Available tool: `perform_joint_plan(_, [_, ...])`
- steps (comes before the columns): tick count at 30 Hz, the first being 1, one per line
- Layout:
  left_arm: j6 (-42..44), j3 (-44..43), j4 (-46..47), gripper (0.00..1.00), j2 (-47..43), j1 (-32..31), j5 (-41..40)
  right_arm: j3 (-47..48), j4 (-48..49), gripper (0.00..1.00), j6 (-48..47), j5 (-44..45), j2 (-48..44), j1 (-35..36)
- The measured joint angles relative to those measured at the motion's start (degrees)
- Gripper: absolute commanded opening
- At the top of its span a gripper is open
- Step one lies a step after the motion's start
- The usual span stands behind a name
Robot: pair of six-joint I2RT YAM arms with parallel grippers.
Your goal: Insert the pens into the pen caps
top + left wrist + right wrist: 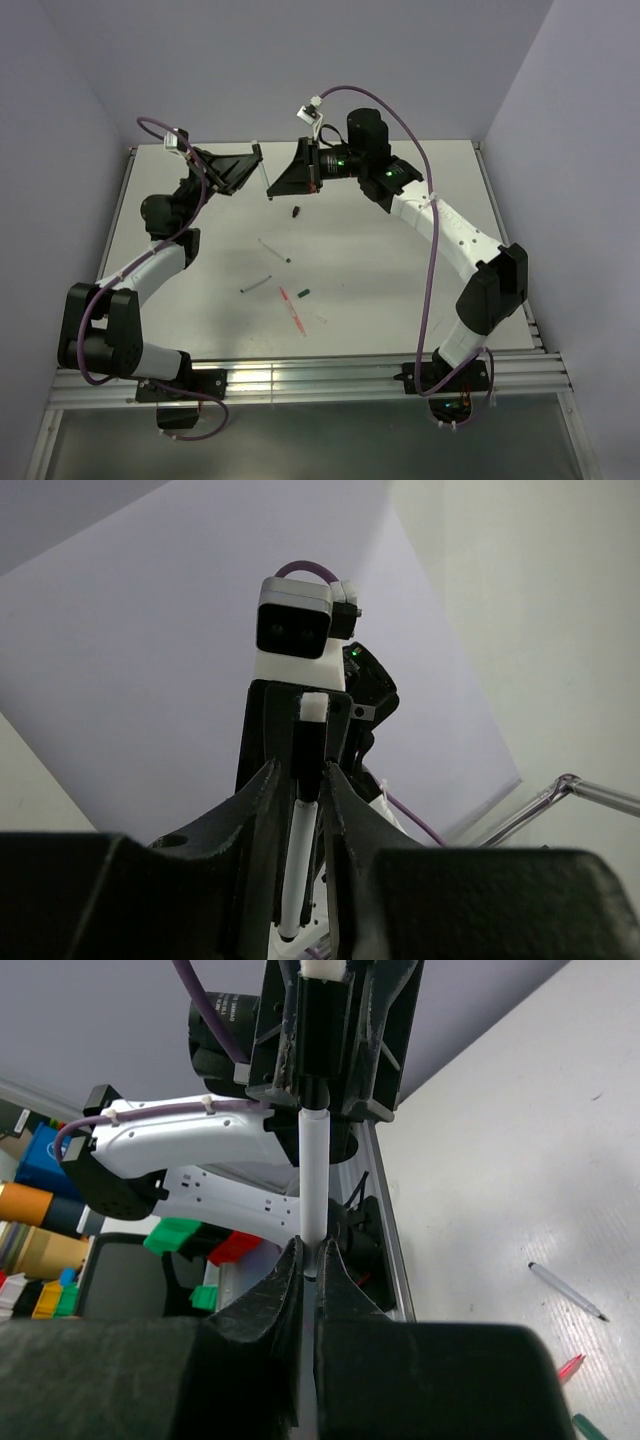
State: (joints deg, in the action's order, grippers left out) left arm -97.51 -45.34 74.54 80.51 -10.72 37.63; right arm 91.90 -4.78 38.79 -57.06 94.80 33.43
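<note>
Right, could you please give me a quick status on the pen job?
Left gripper opening, right gripper shut on one white pen, raised. Black cap, green cap loose on table. Nothing blocking.

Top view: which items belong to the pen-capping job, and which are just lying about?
Job: thin white pen held by right gripper; loose whitish-grey dark-tipped pen; second whitish-grey pen; red-pink pen; black stub cap; dark green stub cap.
Not job: purple cables; green and red plastic boxes in the right wrist view's background.
</note>
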Motion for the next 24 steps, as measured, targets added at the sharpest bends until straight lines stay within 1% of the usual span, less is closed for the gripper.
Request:
perform_joint_plan(6, [0.4,-1.2,0.0,0.28,0.0,0.0,0.9,0.4,2.0,0.0,-0.1,0.0,0.3,0.0])
perform_joint_plan(12, [1.4,-2.5,0.0,0.28,0.0,-0.2,3.5,0.7,3.2,0.0,-0.7,0.0,0.3,0.0])
perform_joint_plan(15, [2.0,-2.5,0.0,0.2,-0.2,-0.2,4.5,0.9,3.7,0.0,-1.0,0.0,0.3,0.0])
perform_joint_plan(16, [2.2,-2.5,0.0,0.13,-0.4,-0.2,4.7,0.9,3.7,0.0,-1.2,0.0,0.3,0.0])
perform_joint_plan(17, [2.7,-2.5,0.0,0.09,-0.6,-0.2,4.9,0.9,3.7,0.0,-1.1,0.0,0.3,0.0])
perform_joint_plan(18, [2.8,-2.5,0.1,0.02,-0.7,-0.2,5.0,0.9,3.7,0.0,-1.1,-0.2,0.3,0.0])
perform_joint_plan(20, [3.8,-2.5,0.2,0.0,-1.1,-0.1,5.2,0.9,3.8,0.0,-1.1,-0.5,0.3,0.1])
perform_joint_plan(21, [4.0,-2.5,0.2,0.0,-1.2,-0.1,5.4,1.0,3.9,0.02,-1.1,-0.9,0.3,0.1])
perform_joint_plan(23, [4.1,-2.5,0.2,0.0,-1.2,-0.1,5.7,1.0,3.9,0.11,-1.1,-1.3,0.3,0.1])
perform_joint_plan(24, [4.1,-2.5,0.2,0.0,-1.2,-0.1,5.7,1.0,3.9,0.21,-1.2,-1.4,0.3,0.1])
